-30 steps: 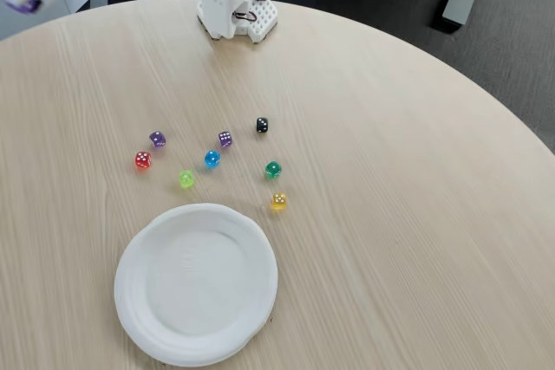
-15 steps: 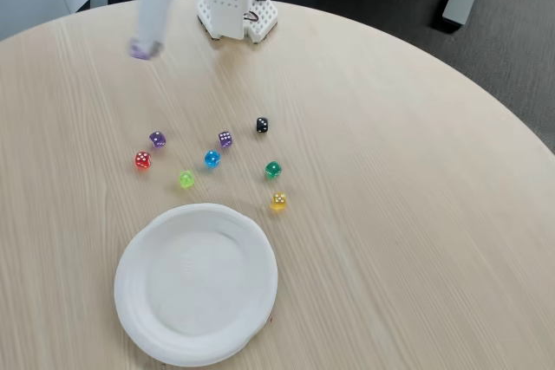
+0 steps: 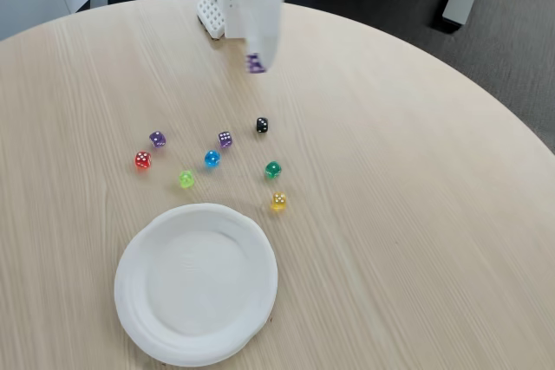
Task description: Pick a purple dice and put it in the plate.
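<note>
My white gripper [image 3: 256, 61] hangs over the back of the table in the fixed view, blurred by motion, shut on a small purple dice [image 3: 254, 64] at its tip. Two more purple dice lie on the wood, one at the left [image 3: 157, 139] and one nearer the middle [image 3: 225, 139]. The round white plate [image 3: 139, 253] sits at the front left with nothing in it. The gripper is well behind the plate and above the black die.
Loose dice are scattered between gripper and plate: black [image 3: 262, 126], red [image 3: 142, 160], blue [image 3: 212, 158], lime [image 3: 186, 179], green [image 3: 273, 170], yellow [image 3: 278, 202]. The arm's white base [image 3: 218, 15] stands at the table's far edge. The right side is bare wood.
The arm has swung from the far left corner rightward across the back of the table, carrying the purple dice. Nothing on the table moved.
</note>
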You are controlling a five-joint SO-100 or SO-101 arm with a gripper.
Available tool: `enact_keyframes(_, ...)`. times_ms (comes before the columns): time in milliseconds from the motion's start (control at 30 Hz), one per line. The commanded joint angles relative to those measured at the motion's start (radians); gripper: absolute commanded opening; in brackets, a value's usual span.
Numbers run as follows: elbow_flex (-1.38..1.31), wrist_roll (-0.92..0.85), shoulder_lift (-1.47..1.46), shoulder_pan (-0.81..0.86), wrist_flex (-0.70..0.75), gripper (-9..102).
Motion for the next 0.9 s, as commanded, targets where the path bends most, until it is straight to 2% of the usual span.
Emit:
enact_keyframes(0, -0.020, -0.008, 0.023, -0.078, -0.011, 0)
enact_keyframes(167, -0.020, -0.026, 0.015, -0.155, -0.012, 0)
enact_keyframes(500, 0.067, -0.052, 0.023, -0.137, -0.014, 0)
enact_keyframes(867, 0.121, -0.043, 0.023, 0.127, -0.015, 0)
